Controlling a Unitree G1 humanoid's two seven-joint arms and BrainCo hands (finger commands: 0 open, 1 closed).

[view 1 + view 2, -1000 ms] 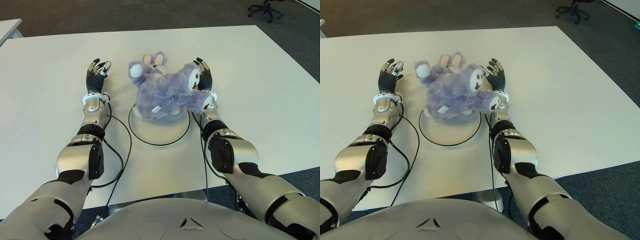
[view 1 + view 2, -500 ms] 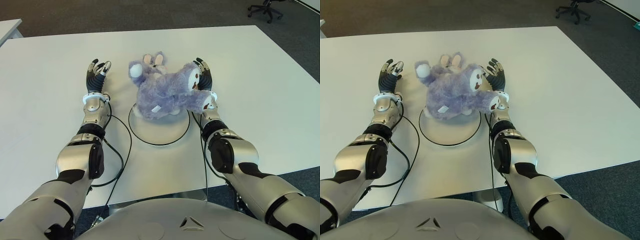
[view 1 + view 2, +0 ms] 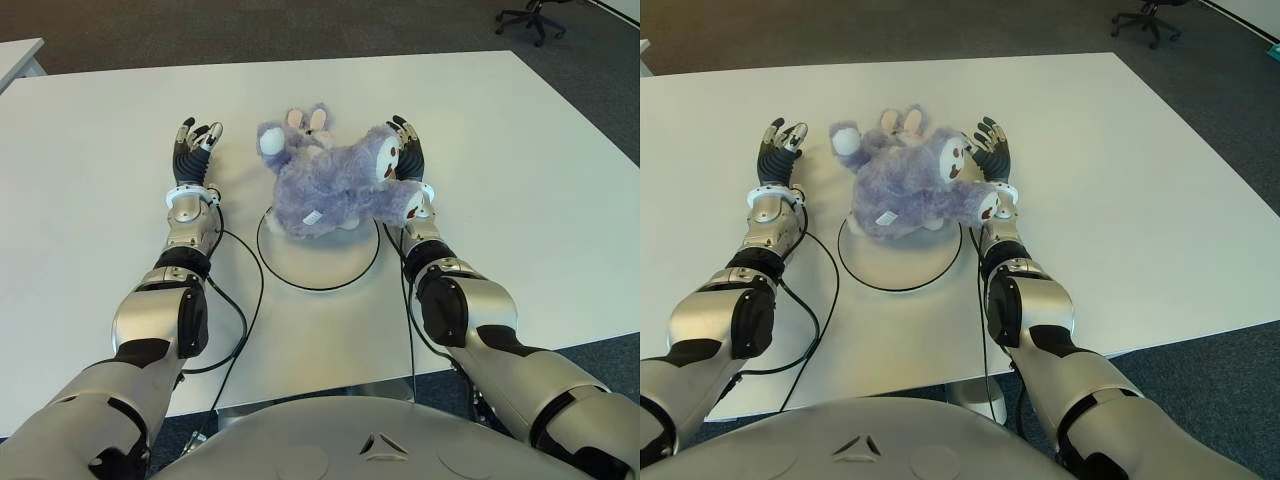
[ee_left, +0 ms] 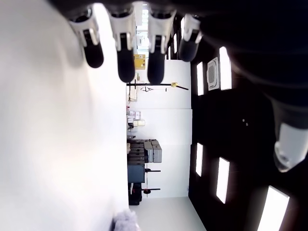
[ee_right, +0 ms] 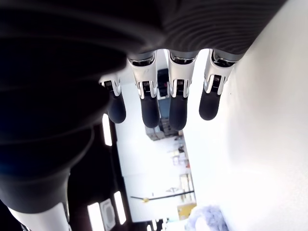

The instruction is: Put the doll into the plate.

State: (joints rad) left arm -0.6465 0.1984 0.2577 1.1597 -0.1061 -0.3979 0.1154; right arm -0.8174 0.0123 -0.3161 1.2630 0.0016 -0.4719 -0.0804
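While our right hand and left hand flank it with fingers spread, holding nothing, the doll overlaps the plate's far rim; its white tag is unreadable.

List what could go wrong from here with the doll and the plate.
1. The doll lies only partly on the plate, its head and ears hanging past the far rim, so it may not count as in the plate.
2. The right robot hand shows close against the doll with open fingers; moving away could drag it off.
3. The left robot hand, open and apart, could not steady it.
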